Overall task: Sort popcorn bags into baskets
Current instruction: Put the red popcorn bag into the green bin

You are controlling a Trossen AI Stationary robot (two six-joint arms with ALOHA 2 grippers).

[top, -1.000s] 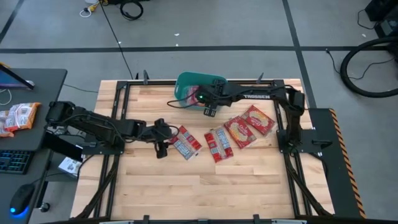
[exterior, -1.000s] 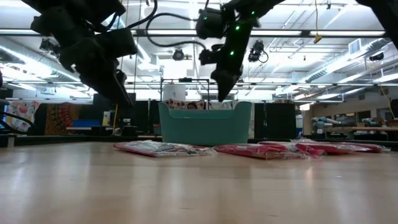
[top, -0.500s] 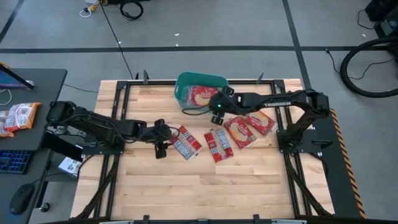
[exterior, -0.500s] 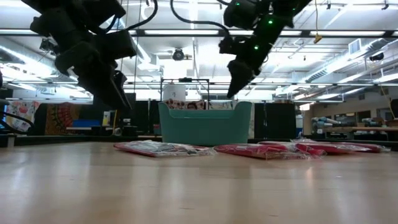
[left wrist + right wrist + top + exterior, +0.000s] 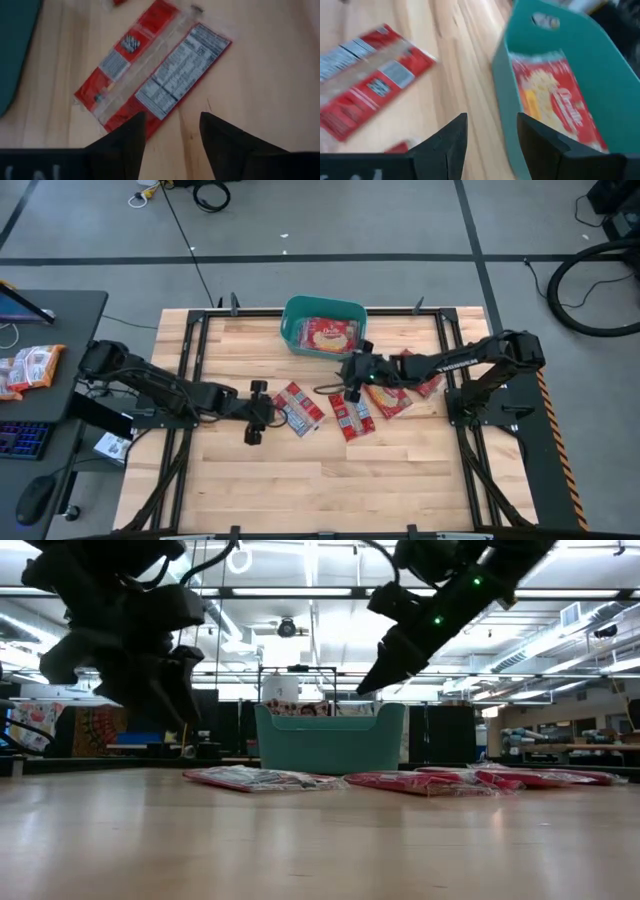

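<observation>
- Popcorn bags (image 5: 352,412) lie flat and scattered on the wooden table (image 5: 300,480), in a loose row in front of the teal basket (image 5: 296,316) at the far edge; one squarish bag (image 5: 329,335) already rests inside it.
- I speak as both arms. My left gripper (image 5: 170,132) hangs just above the table at the near end of the leftmost narrow bag (image 5: 155,75), which lies printed side up. Its fingers are parted moderately and hold nothing.
- My right gripper (image 5: 490,132) hovers in the air between the basket and the row of bags, with its fingers spread and empty.
- To do this pickup well, I judge that I should bring the left fingers down straddling the bag's narrow width, not its length, so the pads can pinch it.
- The packet looks thin and slippery, flat against the wood. One finger will likely need to slide under an edge before closing.
- I should keep the right arm well apart from the left arm's path to the basket.
</observation>
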